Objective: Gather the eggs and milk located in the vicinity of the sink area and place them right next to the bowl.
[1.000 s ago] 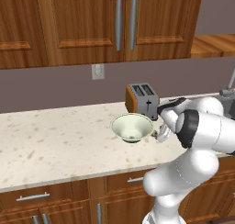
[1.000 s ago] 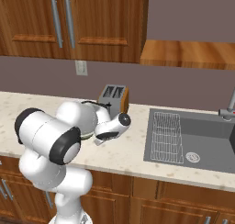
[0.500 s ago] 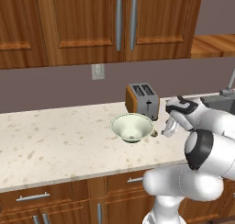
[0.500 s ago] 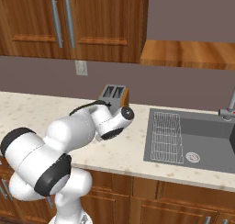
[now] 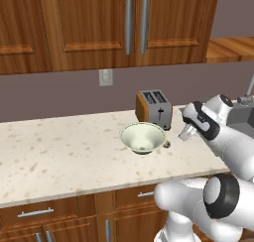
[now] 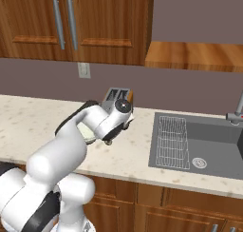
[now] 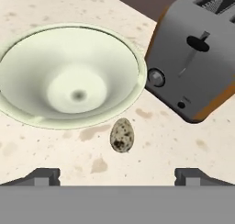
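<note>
One bowl (image 7: 69, 76), one egg (image 7: 122, 135) and one toaster (image 7: 197, 53) sit on the counter (image 5: 59, 156). The egg lies just beside the bowl's rim, not touching. The gripper (image 7: 117, 175) hangs to the right of the egg with jaws wide open, holding nothing. It has lifted up and away since before. On the right is one sink (image 6: 213, 145) with a rack (image 6: 173, 140).

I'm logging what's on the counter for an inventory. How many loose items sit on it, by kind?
Bowl: 1
Egg: 1
Toaster: 1
Total: 3
</note>
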